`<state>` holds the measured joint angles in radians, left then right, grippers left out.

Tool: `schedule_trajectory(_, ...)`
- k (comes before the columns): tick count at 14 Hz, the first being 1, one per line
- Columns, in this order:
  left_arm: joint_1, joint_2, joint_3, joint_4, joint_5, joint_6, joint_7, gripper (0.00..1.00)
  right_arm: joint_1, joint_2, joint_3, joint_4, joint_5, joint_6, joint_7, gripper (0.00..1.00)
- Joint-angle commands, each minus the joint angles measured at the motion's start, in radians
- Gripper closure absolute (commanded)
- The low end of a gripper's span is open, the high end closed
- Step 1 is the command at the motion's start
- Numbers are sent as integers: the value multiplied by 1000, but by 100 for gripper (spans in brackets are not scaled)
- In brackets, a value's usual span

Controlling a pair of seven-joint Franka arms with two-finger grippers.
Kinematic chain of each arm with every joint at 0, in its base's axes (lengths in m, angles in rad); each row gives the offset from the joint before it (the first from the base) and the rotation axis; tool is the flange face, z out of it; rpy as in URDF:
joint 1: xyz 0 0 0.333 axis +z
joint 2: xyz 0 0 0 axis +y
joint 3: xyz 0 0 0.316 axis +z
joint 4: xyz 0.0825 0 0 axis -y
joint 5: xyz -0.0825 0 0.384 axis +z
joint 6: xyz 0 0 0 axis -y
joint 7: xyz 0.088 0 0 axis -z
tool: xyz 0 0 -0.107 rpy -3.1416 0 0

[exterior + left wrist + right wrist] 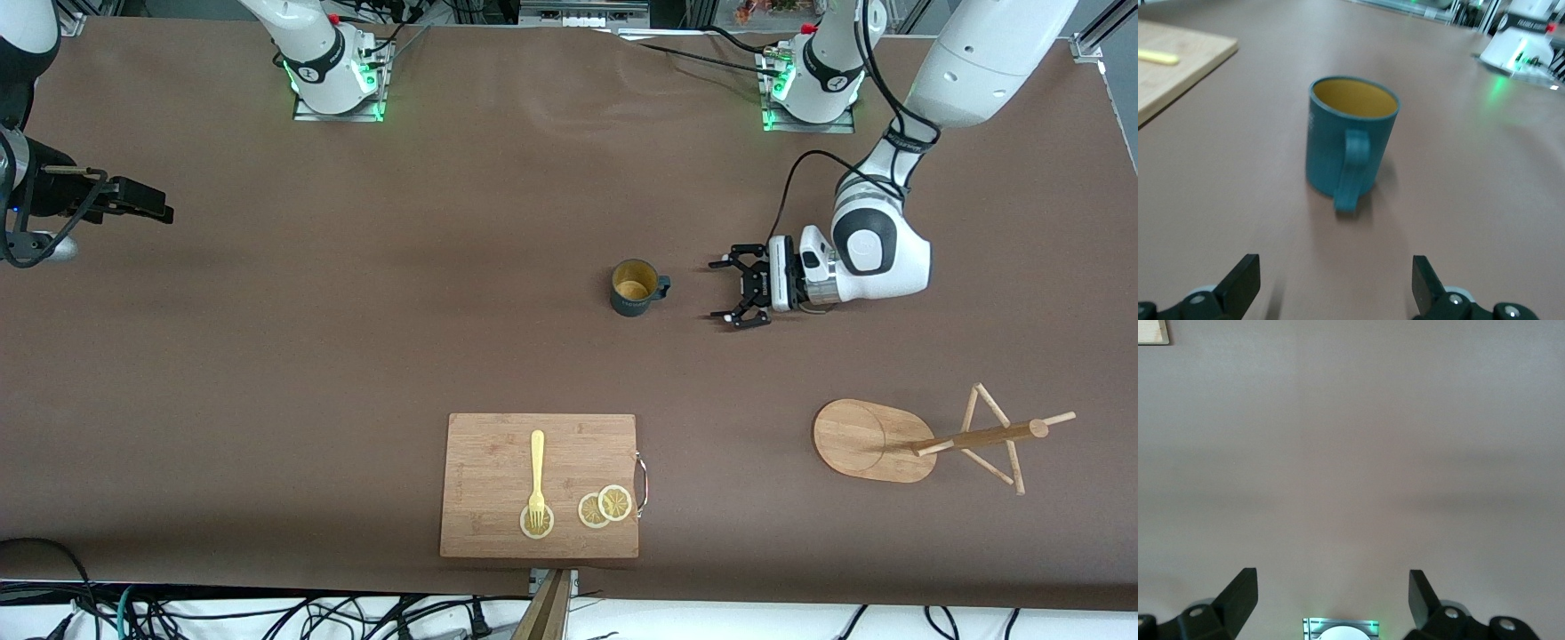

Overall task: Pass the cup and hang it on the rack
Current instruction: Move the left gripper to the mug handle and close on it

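- The cup (637, 286), a teal mug w/ mustard-yellow inside, stood upright on the brown table (356, 356) near its middle, handle turned toward the left arm's end; that likely suited a side-on grab at the handle.
- Left gripper (736, 294) hung low just beside the cup on the handle side, not touching, jaws spread wide and holding nothing; the left wrist view had the cup (1350, 143) centred between the fingertips (1239, 280), so it looked lined up for an approach.
- Right gripper (147, 203) waited over bare table at the right arm's end, well apart from the cup, jaws also spread and empty.
- The rack (925, 438), a bamboo mug tree, stood nearer the front camera than the left gripper, toward the left arm's end; pegs bare.
- Cutting board (540, 485) w/ fork (537, 476) and lemon slices (605, 507) lay close to the table's front edge, clear of the cup-to-rack path.
- Open table lay all round the cup; plenty of room judged for lift and pass.
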<state>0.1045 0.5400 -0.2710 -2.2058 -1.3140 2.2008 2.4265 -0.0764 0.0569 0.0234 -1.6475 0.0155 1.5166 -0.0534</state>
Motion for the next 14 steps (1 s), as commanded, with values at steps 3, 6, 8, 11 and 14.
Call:
schedule_trajectory(3,18,83,-66,11,-163,-61,112,0,-19,6,12,15,50,-16,-6,0)
schedule_trajectory(6,8,97,-86,32,-198,-59,114,0,-20,8,12,15,52,-16,-6,0)
schedule_trajectory(8,0,106,-88,51,-211,-53,118,0,-20,8,12,15,52,-16,-8,0)
schedule_trajectory(11,-12,117,-88,54,-212,-46,118,0,-20,9,12,15,54,-9,-6,0)
schedule_trajectory(14,-29,126,-88,55,-243,-24,134,0,-20,12,12,15,54,-7,-6,0)
